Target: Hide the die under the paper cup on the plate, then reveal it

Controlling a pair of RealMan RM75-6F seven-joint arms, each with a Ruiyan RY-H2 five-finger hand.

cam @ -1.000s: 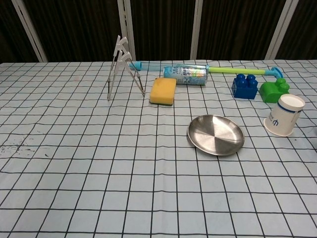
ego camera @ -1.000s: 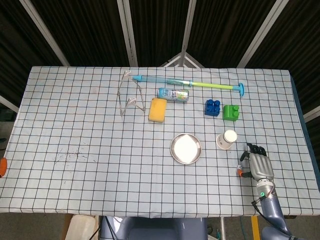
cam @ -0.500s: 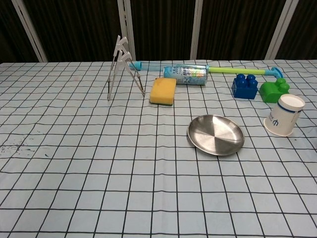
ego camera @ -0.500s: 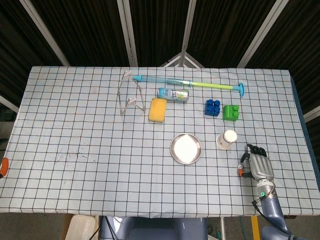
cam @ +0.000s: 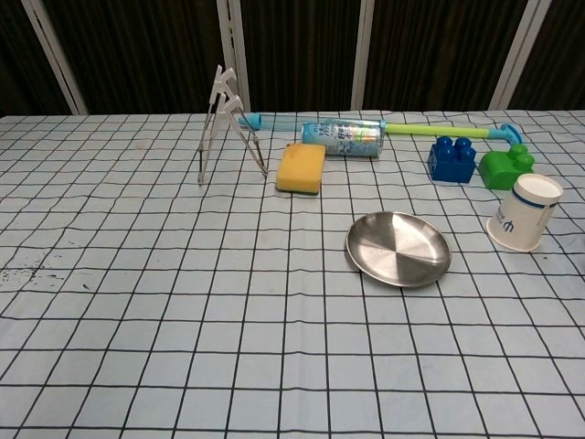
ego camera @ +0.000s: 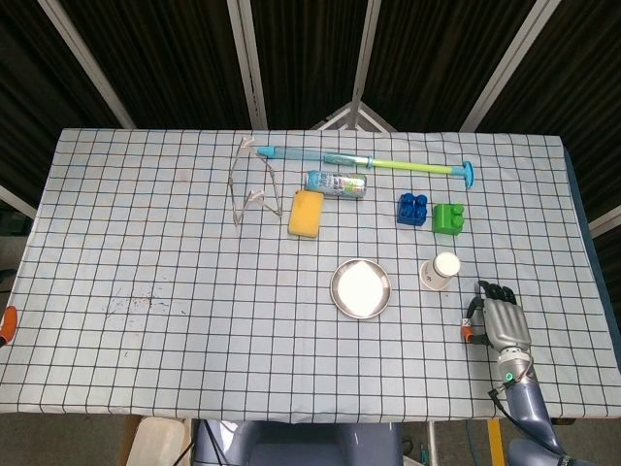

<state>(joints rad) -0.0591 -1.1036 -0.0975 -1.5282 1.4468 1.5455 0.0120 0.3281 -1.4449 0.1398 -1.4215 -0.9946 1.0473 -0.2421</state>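
While the right hand [ego camera: 501, 323] rests low right, fingers curled, grasping unclear, the die is at its thumb tip; next it must reach the plate [ego camera: 340, 299] beside the cup [ego camera: 440, 270].

Bright, even overhead light, faint shadows, glare on the steel plate [ego camera: 361, 288], dark backdrop, sharp focus.

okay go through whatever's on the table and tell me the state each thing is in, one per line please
paper cup: upside down, on the cloth beside the plate.
plate: empty.
die: pinched by the right hand.
right hand: low over the table's near right corner, holding the die.
can: lying on its side.
folding rack: standing open.
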